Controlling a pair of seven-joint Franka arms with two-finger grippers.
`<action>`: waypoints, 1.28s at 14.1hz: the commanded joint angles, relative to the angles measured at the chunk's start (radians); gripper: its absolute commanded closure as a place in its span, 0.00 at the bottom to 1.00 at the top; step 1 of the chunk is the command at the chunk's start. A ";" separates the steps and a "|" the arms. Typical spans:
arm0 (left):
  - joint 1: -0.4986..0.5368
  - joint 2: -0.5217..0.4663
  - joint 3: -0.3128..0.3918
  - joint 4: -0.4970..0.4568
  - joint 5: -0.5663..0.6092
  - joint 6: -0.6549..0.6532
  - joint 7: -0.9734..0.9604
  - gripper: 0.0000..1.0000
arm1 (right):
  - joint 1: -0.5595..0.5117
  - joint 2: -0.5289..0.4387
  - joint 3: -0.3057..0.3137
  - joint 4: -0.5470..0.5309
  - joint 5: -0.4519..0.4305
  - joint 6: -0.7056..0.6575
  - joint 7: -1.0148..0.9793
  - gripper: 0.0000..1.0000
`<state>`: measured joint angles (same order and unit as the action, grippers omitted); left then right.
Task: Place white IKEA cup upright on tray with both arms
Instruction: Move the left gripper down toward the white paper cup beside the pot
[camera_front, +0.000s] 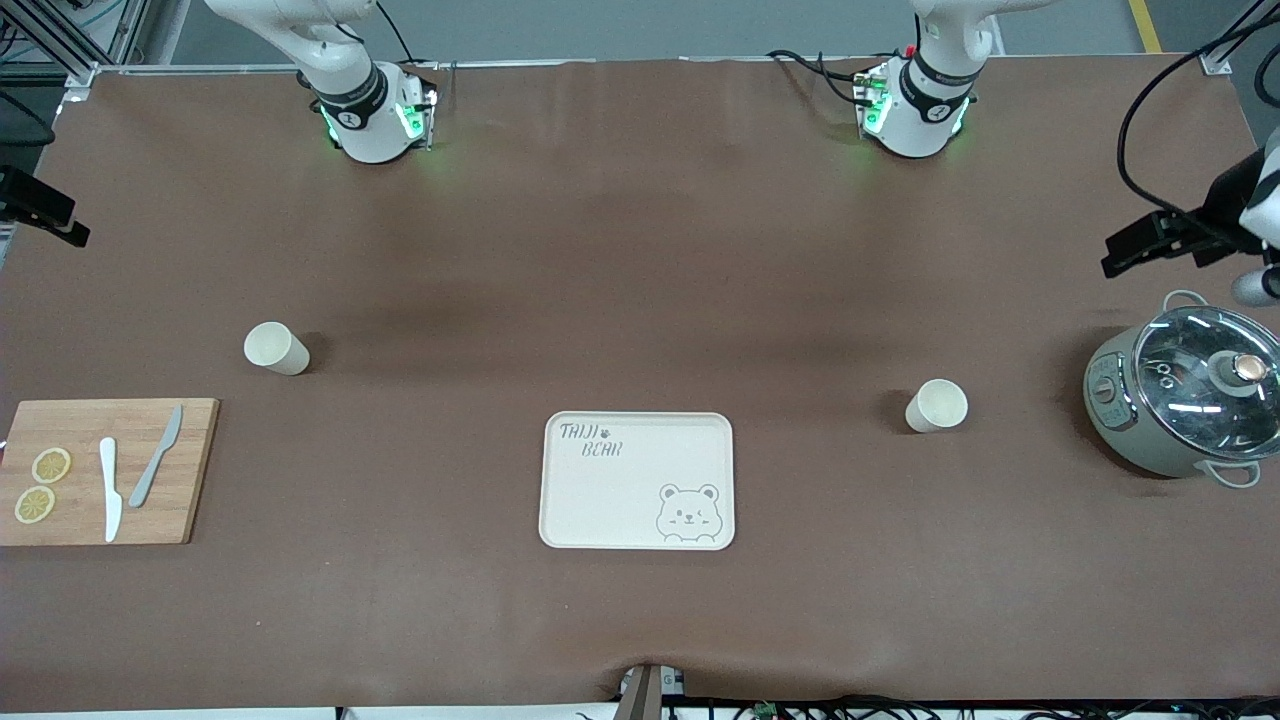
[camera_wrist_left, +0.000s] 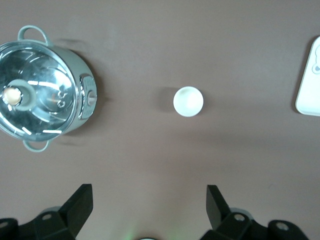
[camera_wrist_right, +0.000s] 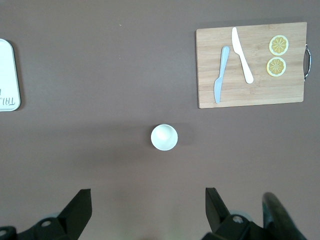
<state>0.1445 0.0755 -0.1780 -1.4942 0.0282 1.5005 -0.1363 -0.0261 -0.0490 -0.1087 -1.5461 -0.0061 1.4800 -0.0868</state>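
The cream tray with grey lettering and a bear face lies flat near the table's middle, with nothing on it. Two white cups stand upright, mouths up, both farther from the front camera than the tray. One cup is toward the right arm's end and shows in the right wrist view. The other cup is toward the left arm's end and shows in the left wrist view. My left gripper is open and empty, high over the table by its cup. My right gripper is likewise open and empty.
A wooden cutting board with two knives and two lemon slices lies at the right arm's end, nearer the front camera than that cup. A grey cooker pot with a glass lid stands at the left arm's end, beside the other cup.
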 joint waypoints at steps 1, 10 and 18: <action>0.006 0.059 -0.001 0.017 -0.008 0.018 0.012 0.00 | -0.017 0.008 0.009 0.018 0.021 -0.009 0.009 0.00; 0.004 0.078 -0.003 -0.370 -0.007 0.453 -0.002 0.00 | -0.012 0.008 0.009 0.018 0.037 -0.010 0.009 0.00; 0.003 0.176 -0.006 -0.569 -0.007 0.786 -0.002 0.11 | -0.032 0.008 0.009 0.018 0.035 -0.009 0.007 0.00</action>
<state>0.1445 0.2219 -0.1816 -2.0554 0.0282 2.2474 -0.1378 -0.0391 -0.0488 -0.1082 -1.5461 0.0135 1.4802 -0.0867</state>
